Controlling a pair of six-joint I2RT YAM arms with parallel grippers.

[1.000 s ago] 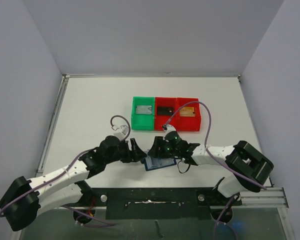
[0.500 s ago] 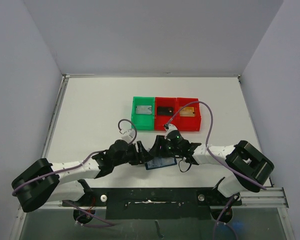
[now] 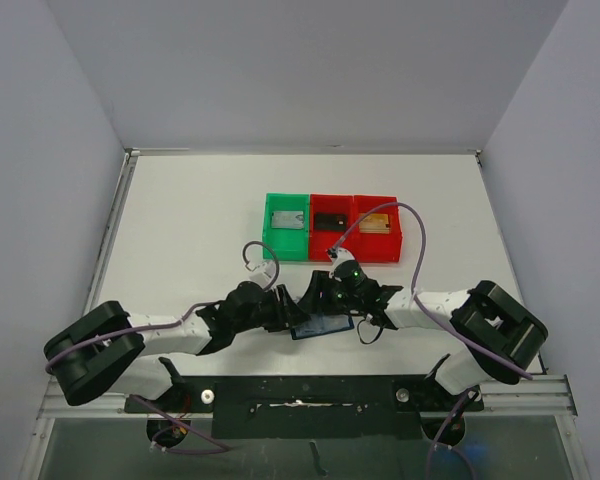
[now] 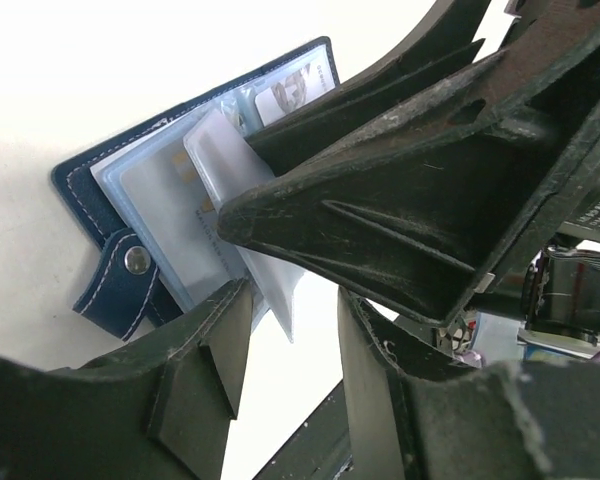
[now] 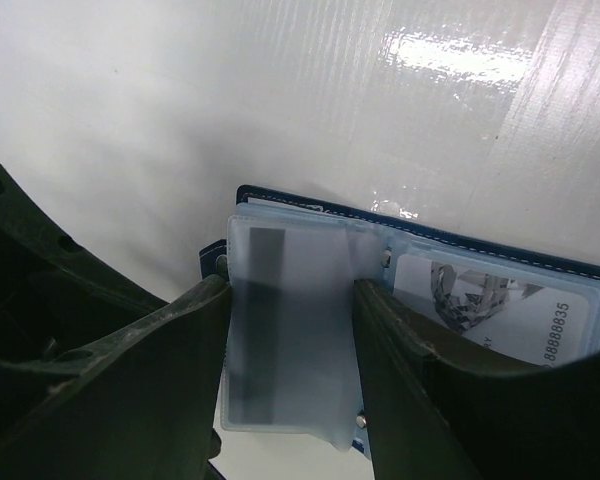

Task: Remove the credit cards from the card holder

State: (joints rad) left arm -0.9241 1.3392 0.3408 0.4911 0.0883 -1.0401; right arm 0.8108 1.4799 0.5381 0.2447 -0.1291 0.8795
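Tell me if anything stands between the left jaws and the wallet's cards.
The right gripper reaches across the open wallet, just above the left gripper. A clear sleeve has its tip between the left jaws.

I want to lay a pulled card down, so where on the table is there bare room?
Bare table lies left of the green bin and right of the red bins, out to the edges, plus the strip behind them. Crowded: the near middle, where the left gripper and right gripper meet at the wallet.
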